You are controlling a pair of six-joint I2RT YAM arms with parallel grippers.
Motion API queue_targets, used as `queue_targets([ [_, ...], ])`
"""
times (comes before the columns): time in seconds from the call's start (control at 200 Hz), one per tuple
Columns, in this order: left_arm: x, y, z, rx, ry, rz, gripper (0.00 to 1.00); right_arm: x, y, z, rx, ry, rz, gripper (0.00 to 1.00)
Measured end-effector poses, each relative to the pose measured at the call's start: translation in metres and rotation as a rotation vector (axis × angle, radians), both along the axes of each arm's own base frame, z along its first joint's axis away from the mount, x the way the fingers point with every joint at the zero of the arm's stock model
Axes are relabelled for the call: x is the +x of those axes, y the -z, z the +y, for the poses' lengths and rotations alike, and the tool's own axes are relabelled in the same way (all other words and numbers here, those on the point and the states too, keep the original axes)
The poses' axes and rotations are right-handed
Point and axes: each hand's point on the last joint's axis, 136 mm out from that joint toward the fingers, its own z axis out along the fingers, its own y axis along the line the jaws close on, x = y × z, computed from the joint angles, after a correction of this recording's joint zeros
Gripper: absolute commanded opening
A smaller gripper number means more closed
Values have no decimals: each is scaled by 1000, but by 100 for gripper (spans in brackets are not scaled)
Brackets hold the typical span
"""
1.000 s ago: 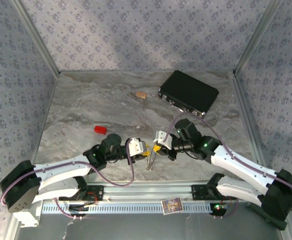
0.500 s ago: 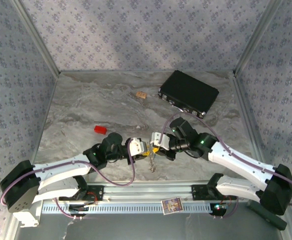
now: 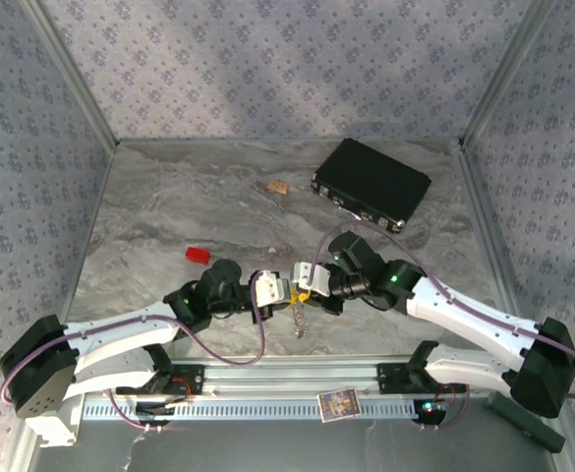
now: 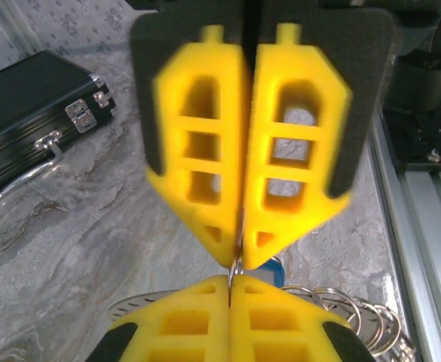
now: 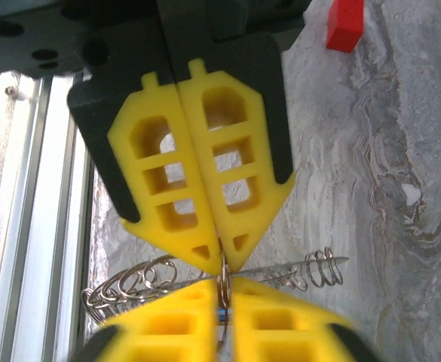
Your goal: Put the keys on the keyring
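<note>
Your 2 end effectors meet tip to tip above the near part of the counter. The keyring is caught between them, and its chain-like loops hang free below.

The left end effector has its yellow fingers pressed together on a thin wire of the ring. That looks like an anchoring grip, keeping the ring off the counter and steady for threading.

The right end effector faces it with its fingers almost together, and a sliver of metal sits in the narrow slit. You cannot tell from these views whether it is clamping or letting go.

A blue key head shows just behind the tips, close against the ring. Whether it is threaded on is hidden.

The black case and the red block lie well apart from the work.

The small card on the front rail has print too small to read, and no brand shows elsewhere.
</note>
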Motion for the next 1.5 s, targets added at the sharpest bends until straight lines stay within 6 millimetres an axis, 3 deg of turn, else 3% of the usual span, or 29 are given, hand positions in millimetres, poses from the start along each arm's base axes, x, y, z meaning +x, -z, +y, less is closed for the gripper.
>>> queue_targets([
  [0.15, 2, 0, 1, -25, -12, 4, 0, 7, -6, -10, 111, 64, 21, 32],
  [0.425, 3, 1, 2, -103, -34, 17, 0, 3, 10, -12, 157, 103, 115, 32],
  [0.909, 4, 1, 2, -120, -40, 25, 0, 2, 9, -7, 181, 98, 140, 0],
  [1.254, 3, 0, 3, -140, -48, 40, 0, 6, 20, -4, 164, 105, 159, 0],
  [1.394, 3, 0, 3, -143, -50, 46, 0, 8, 23, -2, 180, 112, 160, 26],
  [1.499, 4, -3, 3, -158, -50, 43, 0, 5, 23, -6, 203, 120, 150, 31],
])
